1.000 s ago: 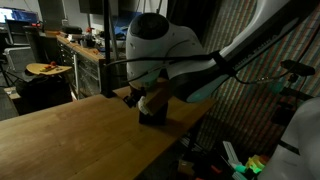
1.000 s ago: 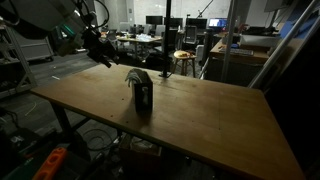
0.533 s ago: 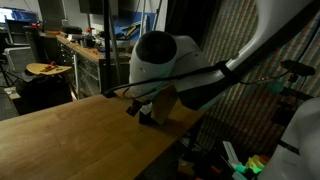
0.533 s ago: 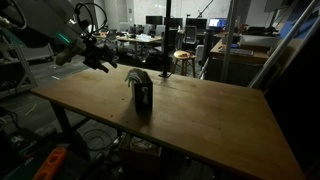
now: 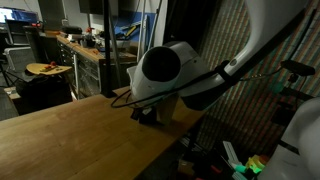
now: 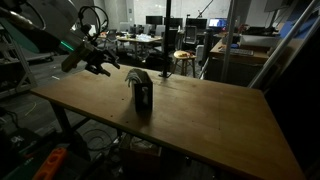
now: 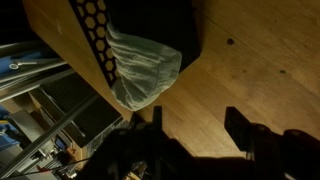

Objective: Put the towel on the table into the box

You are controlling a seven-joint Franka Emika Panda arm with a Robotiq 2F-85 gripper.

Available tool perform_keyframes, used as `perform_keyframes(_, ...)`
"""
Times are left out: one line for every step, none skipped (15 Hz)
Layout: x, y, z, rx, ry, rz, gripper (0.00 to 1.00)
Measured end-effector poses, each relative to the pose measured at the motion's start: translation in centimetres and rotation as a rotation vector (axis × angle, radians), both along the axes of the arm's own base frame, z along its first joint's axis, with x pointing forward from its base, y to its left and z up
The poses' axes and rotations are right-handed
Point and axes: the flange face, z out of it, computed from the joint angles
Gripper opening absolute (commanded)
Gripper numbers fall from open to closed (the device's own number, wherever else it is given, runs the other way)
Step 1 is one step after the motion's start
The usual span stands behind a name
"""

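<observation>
The small black box [image 6: 143, 95] stands on the wooden table [image 6: 210, 130], near its far edge. The light grey-white towel [image 6: 136, 75] bulges out of the box's top. In the wrist view the towel [image 7: 140, 65] spills from the box [image 7: 160, 20], whose side has a honeycomb mesh. My gripper [image 7: 197, 128] is open over bare wood [image 7: 255, 70], with nothing between its dark fingers [image 7: 240, 125]. In an exterior view the gripper [image 6: 98, 66] hangs left of the box, apart from it. In the other exterior view my arm [image 5: 165, 72] hides most of the box [image 5: 147, 115].
A cluttered workbench with a round orange-brown object [image 5: 40, 68] stands beyond the table's end. A stool [image 6: 183, 58] and desks with monitors fill the background. Cables and an orange item [image 6: 50, 160] lie on the floor under the table's corner.
The gripper has sunk a little, and the arm's white wrist has swung lower. The towel stays in the box.
</observation>
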Motion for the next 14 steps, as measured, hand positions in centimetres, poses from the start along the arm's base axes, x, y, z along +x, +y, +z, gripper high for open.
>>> perform_keyframes(0.1, -0.2, -0.1, -0.013, -0.004, 0.014, 0.65)
perform_keyframes(0.2, -0.5, -0.1, -0.024, -0.007, 0.025, 0.63)
perform_keyframes(0.3, -0.7, -0.2, -0.034, -0.009, 0.034, 0.63)
perform_keyframes(0.4, -0.9, -0.3, -0.042, -0.010, 0.040, 0.62)
perform_keyframes(0.5, -1.1, -0.4, -0.049, -0.010, 0.046, 0.62)
perform_keyframes(0.6, -1.3, -0.5, -0.053, -0.010, 0.050, 0.63)
perform_keyframes(0.8, -1.5, -0.7, -0.056, -0.008, 0.052, 0.65)
perform_keyframes(0.9, -1.6, -0.8, -0.059, -0.007, 0.053, 0.66)
perform_keyframes(1.0, -1.8, -1.0, -0.064, -0.006, 0.055, 0.68)
perform_keyframes(1.2, -2.0, -1.2, -0.068, -0.004, 0.057, 0.71)
perform_keyframes(1.3, -2.2, -1.3, -0.072, -0.005, 0.058, 0.74)
perform_keyframes(1.4, -2.5, -1.5, -0.078, -0.005, 0.060, 0.73)
perform_keyframes(1.6, -2.7, -1.7, -0.082, -0.006, 0.060, 0.75)
perform_keyframes(1.7, -2.9, -1.8, -0.086, -0.006, 0.061, 0.73)
